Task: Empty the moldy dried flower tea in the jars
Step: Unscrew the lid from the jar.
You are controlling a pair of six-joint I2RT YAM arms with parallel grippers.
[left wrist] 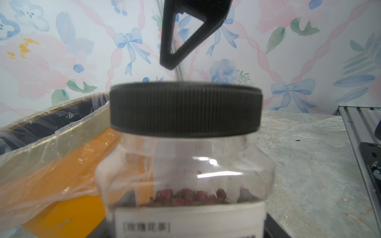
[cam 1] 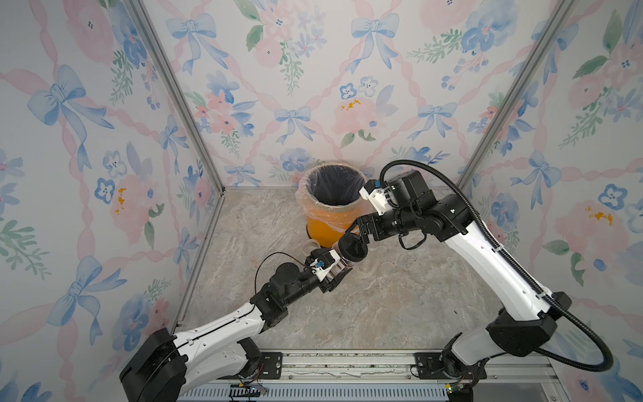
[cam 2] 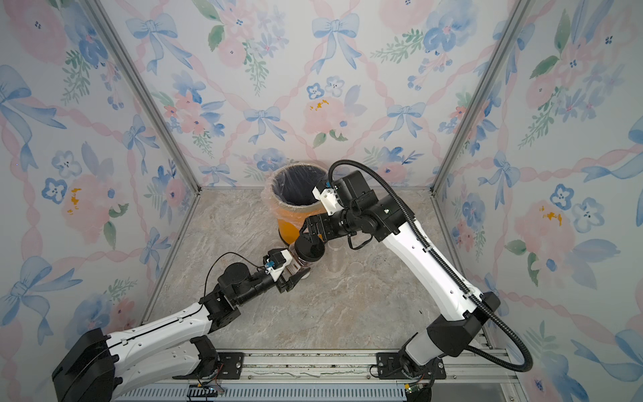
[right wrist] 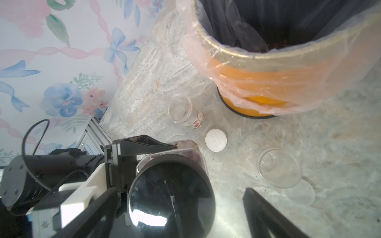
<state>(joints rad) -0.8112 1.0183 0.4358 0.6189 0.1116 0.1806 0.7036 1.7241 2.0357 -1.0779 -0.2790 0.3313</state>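
Observation:
The squarish labelled jar (left wrist: 185, 175) with its black lid (left wrist: 185, 109) on is held upright well above the table, and my left gripper (cam 1: 335, 275) is shut on its body. Reddish dried flower tea (left wrist: 185, 197) fills the jar to just above the white label. My right gripper (right wrist: 179, 190) hangs open over the lid (right wrist: 171, 197), one finger on each side; the finger (right wrist: 259, 208) on one side stands clearly apart from it. In both top views the right gripper (cam 2: 309, 240) sits at the lid, in front of the bin.
The orange bin (cam 1: 330, 222) with a plastic liner stands behind the jar at the back wall. On the table are an empty round jar (right wrist: 179, 108), its white lid (right wrist: 215, 140), an empty clear jar (right wrist: 278, 167) and a translucent lid (right wrist: 300, 192).

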